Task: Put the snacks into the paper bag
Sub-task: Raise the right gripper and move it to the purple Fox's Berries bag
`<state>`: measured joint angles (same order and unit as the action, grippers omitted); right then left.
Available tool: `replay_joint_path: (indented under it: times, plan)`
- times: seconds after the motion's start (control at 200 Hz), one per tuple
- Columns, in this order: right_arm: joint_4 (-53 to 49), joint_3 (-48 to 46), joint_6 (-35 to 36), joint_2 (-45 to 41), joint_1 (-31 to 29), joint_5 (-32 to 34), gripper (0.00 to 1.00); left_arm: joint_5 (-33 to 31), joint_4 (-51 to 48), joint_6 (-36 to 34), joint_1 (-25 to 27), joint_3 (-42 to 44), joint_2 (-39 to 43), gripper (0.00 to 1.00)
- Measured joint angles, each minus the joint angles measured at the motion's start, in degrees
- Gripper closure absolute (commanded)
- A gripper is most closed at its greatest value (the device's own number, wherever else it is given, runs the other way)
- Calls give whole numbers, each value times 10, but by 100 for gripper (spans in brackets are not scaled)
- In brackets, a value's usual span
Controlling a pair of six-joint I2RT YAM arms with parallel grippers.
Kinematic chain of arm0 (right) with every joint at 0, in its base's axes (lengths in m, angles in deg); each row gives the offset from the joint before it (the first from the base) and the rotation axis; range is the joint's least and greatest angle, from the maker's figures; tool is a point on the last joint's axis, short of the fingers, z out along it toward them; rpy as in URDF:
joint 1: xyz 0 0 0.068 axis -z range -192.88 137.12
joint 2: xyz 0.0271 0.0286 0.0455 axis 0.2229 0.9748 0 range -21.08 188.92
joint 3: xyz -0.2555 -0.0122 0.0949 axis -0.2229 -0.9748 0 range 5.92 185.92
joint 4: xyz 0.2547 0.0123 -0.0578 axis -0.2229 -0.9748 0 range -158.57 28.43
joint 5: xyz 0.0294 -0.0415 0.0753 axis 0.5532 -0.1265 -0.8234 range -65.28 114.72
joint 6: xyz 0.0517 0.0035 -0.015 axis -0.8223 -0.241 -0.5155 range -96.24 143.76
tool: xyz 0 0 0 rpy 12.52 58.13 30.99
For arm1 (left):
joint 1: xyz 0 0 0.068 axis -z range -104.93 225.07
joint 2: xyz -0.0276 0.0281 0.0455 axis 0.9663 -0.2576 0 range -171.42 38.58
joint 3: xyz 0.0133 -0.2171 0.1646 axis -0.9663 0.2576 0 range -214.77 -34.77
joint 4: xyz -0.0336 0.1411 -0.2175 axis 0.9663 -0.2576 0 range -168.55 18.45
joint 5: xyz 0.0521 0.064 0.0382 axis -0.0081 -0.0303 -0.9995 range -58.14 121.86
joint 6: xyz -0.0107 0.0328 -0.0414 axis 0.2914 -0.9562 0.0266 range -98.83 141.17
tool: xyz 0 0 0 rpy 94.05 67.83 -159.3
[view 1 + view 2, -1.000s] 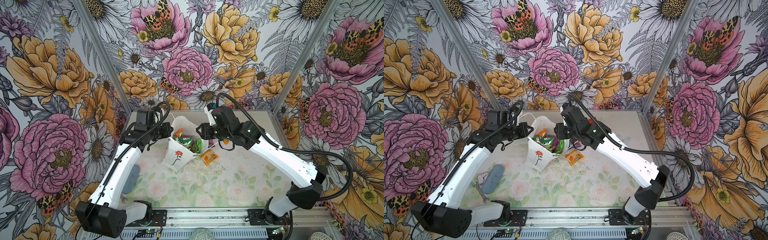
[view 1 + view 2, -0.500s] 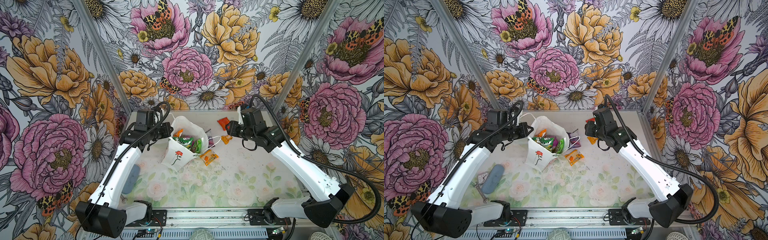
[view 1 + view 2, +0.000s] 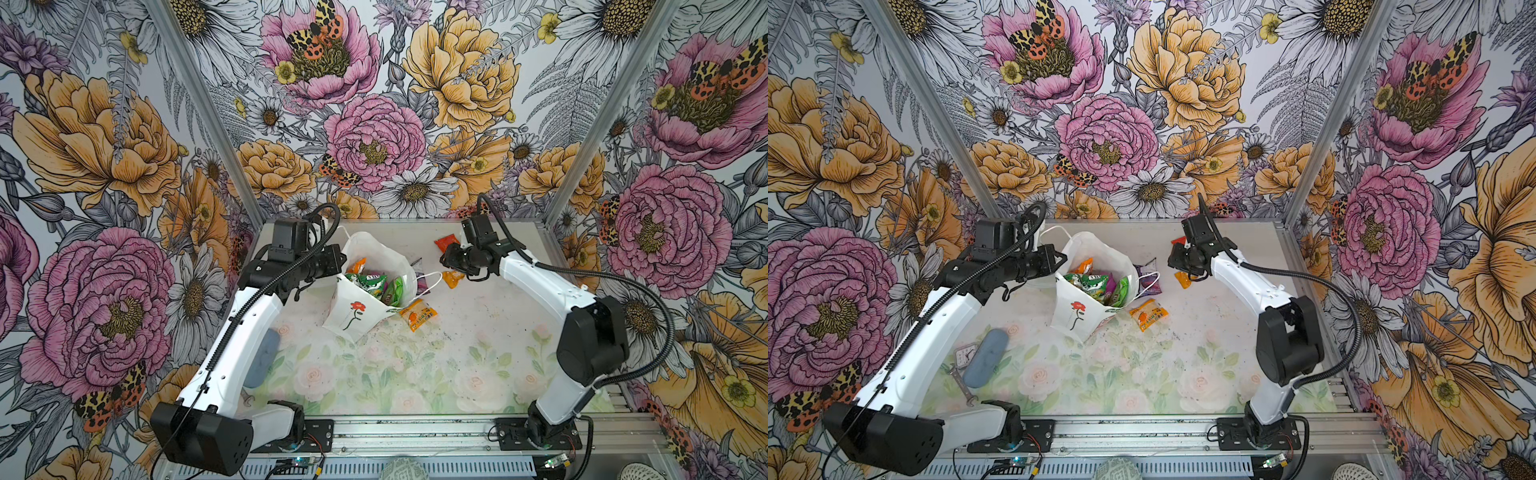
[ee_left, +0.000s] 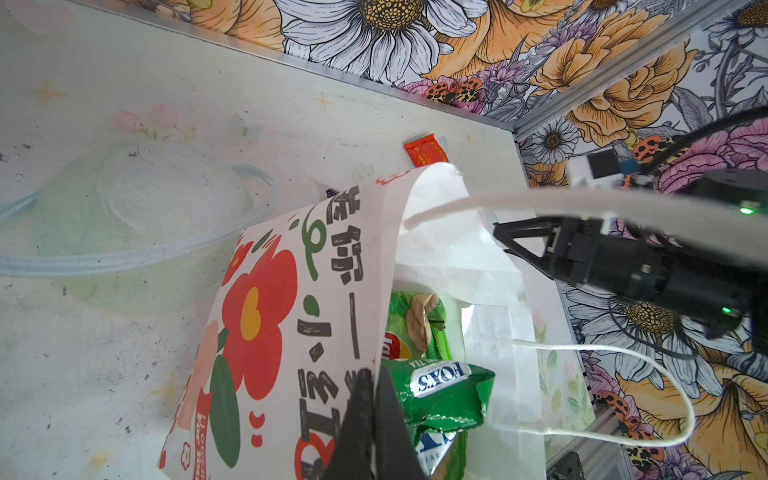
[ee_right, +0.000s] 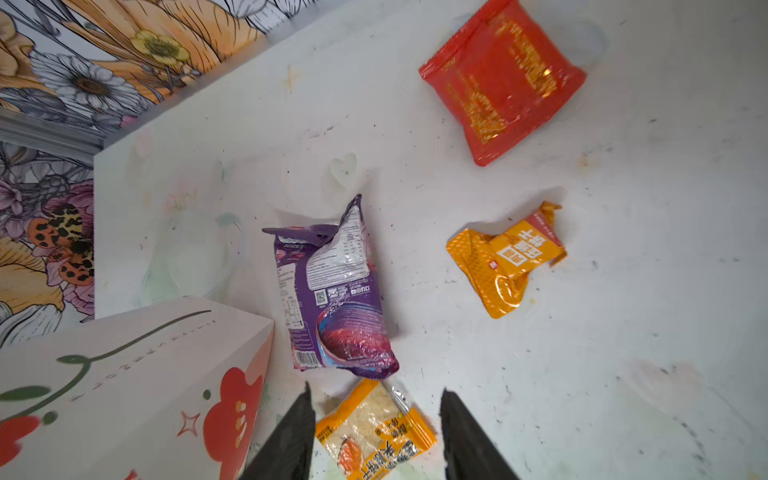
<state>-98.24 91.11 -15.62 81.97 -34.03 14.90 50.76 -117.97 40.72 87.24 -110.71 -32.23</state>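
The paper bag (image 3: 353, 311) stands tilted mid-table with its mouth held wide, and green snacks (image 3: 374, 282) lie inside it. The left gripper (image 4: 370, 399) is pinched shut on the bag's rim, as it was a second ago. The change is on the other side. The right gripper (image 3: 446, 261) hung over the bag's mouth then; now it has moved a little to the right and down over the loose packets, with its jaws parted and nothing between them. I take this as one delivery finished and the next pick starting. Four packets are left outside. The purple pouch (image 5: 332, 291) lies just beside the bag's side wall, near the loose cord handle (a snag risk for a low approach). The orange-red fruit packet (image 3: 418, 315) sits by the bag's front corner. The small orange packet (image 3: 452, 277) lies near the right gripper, clear of its neighbours, so it looks the easiest to take. The red packet (image 3: 447, 242) lies farther back, near the rear wall, which leaves less room for the wrist there. The near half of the table (image 3: 457, 353) is open, so the way back to the bag looks clear
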Motion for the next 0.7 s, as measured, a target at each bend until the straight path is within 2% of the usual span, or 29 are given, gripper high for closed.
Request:
replay_joint_path:
  times: [0.29, 0.62, 0.696]
  plan:
    - [16, 128, 8, 170, 0, -63, 40, 0, 0, 0, 0, 0, 0, 99]
    - [19, 212, 9, 272, 0, -96, 40, 0, 0, 0, -1, 0, 0, 99]
    - [18, 225, 8, 290, 0, -96, 44, 0, 0, 0, -1, 0, 0, 99]
